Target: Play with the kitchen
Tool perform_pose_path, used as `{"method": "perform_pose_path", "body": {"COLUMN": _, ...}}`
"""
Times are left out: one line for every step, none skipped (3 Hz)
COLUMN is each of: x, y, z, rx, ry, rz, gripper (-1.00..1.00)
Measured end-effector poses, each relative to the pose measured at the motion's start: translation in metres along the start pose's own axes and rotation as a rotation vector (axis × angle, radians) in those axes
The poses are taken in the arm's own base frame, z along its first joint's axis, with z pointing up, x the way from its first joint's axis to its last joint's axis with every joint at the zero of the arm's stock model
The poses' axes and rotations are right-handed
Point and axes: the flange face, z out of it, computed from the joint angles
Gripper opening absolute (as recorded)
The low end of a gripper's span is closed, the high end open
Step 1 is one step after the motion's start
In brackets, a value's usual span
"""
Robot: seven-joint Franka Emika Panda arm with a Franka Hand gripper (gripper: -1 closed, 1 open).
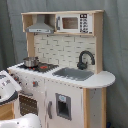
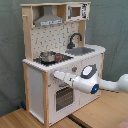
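Starting at the second exterior view's left: fills that side with the kitchen (image 2: 37,95), tall, white and light wood, standing on wooden tables (image 2: 20,121). Up top, shows a grey hood (image 2: 49,21) and then a small microwave (image 2: 75,11). Lower down, on the stove, holds a little pot (image 2: 47,56), then a black faucet (image 2: 75,39) bent over the sink (image 2: 82,50). On the front, has an oven door (image 2: 62,96) under some knobs (image 2: 75,69).

Moving on to the middle: finds the gripper (image 2: 57,75) right in front of that front face, just above the oven door and just below the counter edge. Points toward the second exterior view's left, lying flat and long like a stick, along the front of the kitchen. Cannot tell if wide or narrow. Shows nothing held. Cannot tell if touching the front or only very near.

Over on the right: comes in from the second exterior view's right as 1 white arm (image 2: 112,85), low, at oven height.

In the first exterior view, peeks in at the left edge, white, beside the stove end of the kitchen.

Best guess for the next move: only 1 arm to play with, closest to the knobs and the oven door, well apart from the pot, faucet and sink up on top. So likely needs just a small push or a small drop, not a big reach.
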Motion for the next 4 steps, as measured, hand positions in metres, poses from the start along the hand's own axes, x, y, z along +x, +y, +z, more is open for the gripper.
{"method": "perform_pose_path", "body": {"x": 0.0, "y": 0.0, "z": 0.0, "rx": 0.0, "ry": 0.0, "rz": 0.001, "gripper": -1.0}}
{"method": "perform_pose_path", "body": {"x": -0.0017, "y": 0.0005, "z": 0.0014, "rx": 0.002, "ry": 0.003, "rz": -0.138, "gripper": -1.0}}
{"method": "perform_pose_path", "body": {"x": -0.0016, "y": 0.0001, "z": 0.0012, "rx": -0.001, "ry": 0.001, "rz": -0.248, "gripper": -1.0}}
{"method": "perform_pose_path", "body": {"x": -0.0013, "y": -0.0008, "z": 0.0009, "rx": -0.009, "ry": -0.005, "rz": -0.356, "gripper": -1.0}}
